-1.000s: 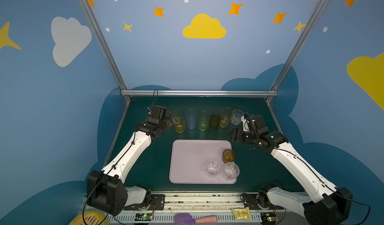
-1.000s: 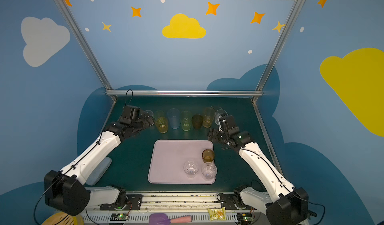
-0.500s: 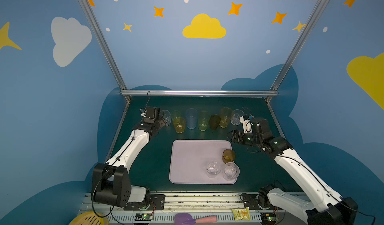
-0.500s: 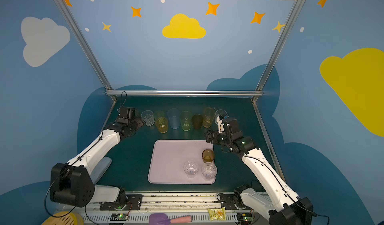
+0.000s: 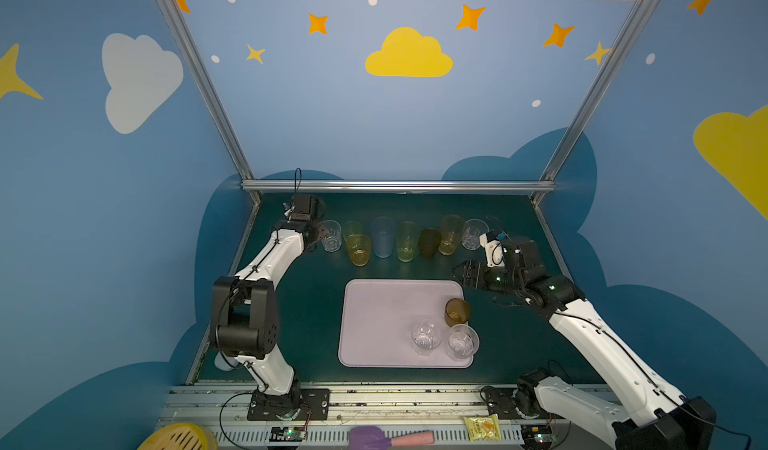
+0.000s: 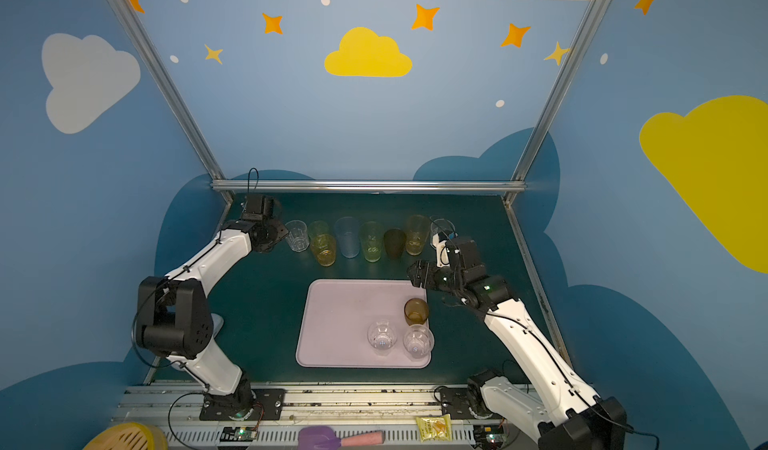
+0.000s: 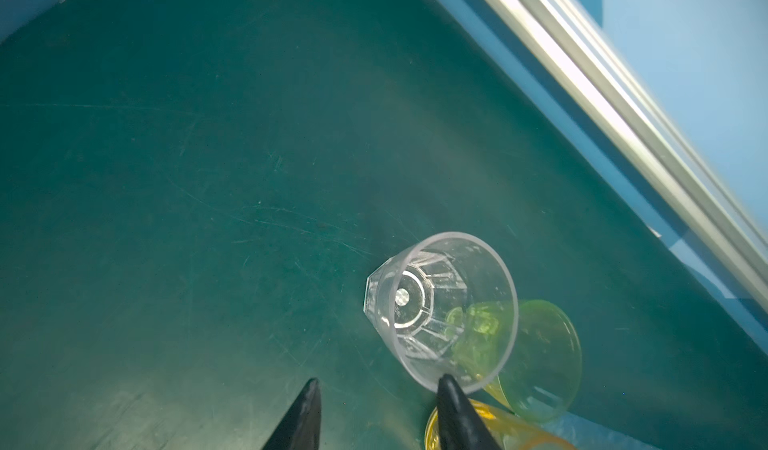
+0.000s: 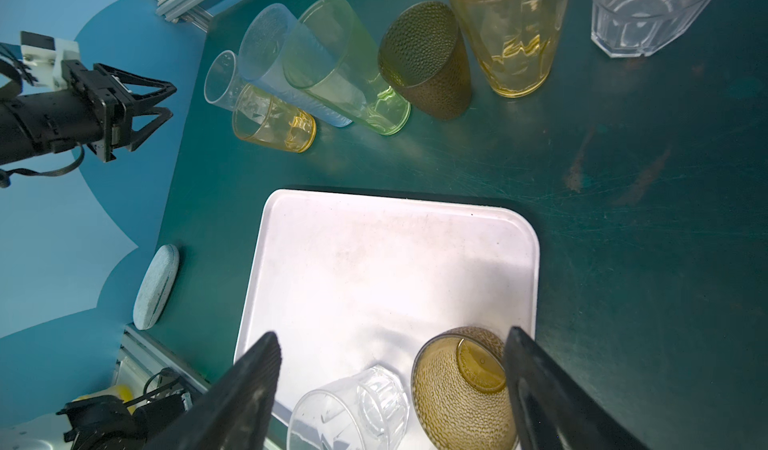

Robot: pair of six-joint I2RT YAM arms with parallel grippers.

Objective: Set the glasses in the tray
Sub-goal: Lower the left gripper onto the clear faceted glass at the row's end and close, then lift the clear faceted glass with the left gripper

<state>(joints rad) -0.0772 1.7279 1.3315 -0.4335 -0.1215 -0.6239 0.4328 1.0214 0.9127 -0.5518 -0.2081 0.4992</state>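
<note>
Pincers first: my left pincer (image 7: 378,381) stands partly parted with nothing between its jaws, at the left end of the back row, and my right pincer (image 8: 390,335) hangs wide and empty above the far right corner of the tray (image 5: 382,315). That pink-lilac tray is the largest thing on the green table (image 5: 316,323). It lies in the middle and has three short glasses upright in its right part: a brown one (image 5: 457,311) and two clear faceted ones (image 5: 426,335) (image 5: 462,341). Eight more wait along the back edge: the tall blue (image 5: 382,235), tall green (image 5: 406,240) and tall yellow (image 5: 451,228), then the short ones, with a clear tumbler (image 7: 440,306) at the left end. I judge the job roughly a quarter done, and the step in hand is my left pincer's grasp of that clear tumbler. In the left wrist view one fingertip (image 7: 451,394) sits at its rim, whether touching I cannot tell, while the other is out over bare table — the glass is not between them. The next move, I think, calls for a small sideways shift so the glass wall comes between my fingers. After that I should close gently — the short green glass (image 7: 540,360) stands right against it and could be knocked — and lift straight up toward the tray's bare left half.
</note>
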